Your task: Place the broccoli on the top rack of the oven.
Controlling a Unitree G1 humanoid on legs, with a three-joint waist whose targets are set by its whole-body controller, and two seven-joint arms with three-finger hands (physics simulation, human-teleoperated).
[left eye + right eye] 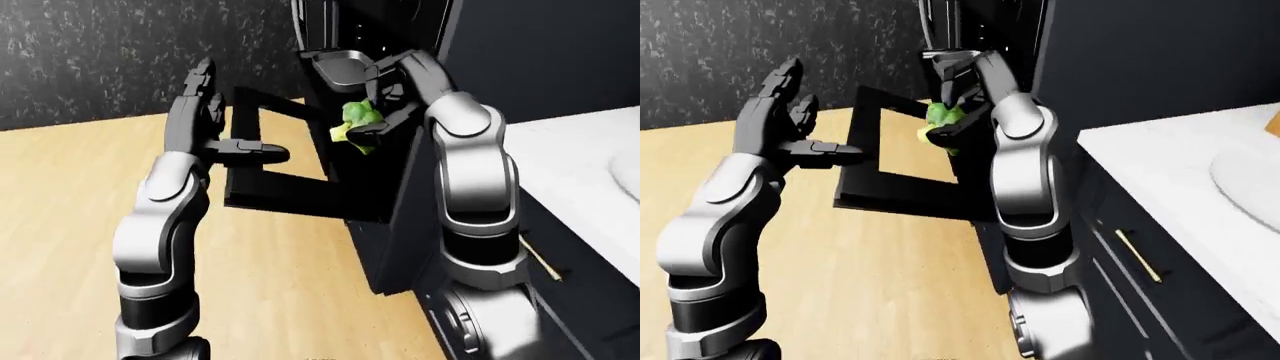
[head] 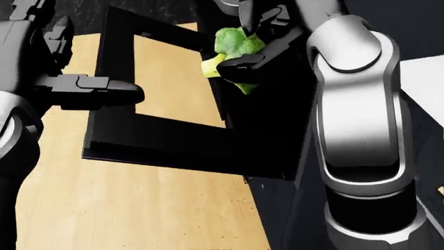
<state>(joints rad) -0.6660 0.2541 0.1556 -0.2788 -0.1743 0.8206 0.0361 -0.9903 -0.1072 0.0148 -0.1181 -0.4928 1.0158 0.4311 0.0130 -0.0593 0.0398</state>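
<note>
Wood floor [image 2: 139, 208], dark cabinets; oven door [image 2: 166, 135] lowered, head view centre. Right hand [image 2: 253, 44] closed around broccoli [image 2: 232, 44]; left hand [image 2: 62, 78] open, empty.

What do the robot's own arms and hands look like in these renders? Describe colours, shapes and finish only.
Both arms have glossy silver-grey rounded shells joined by black bands at the elbows and the arm bases. The left hand and right hand are dark, blocky and five-fingered. No cables or markings show.

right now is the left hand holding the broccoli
No, the broccoli is gripped in the right hand, while the left hand is open and empty.
</note>
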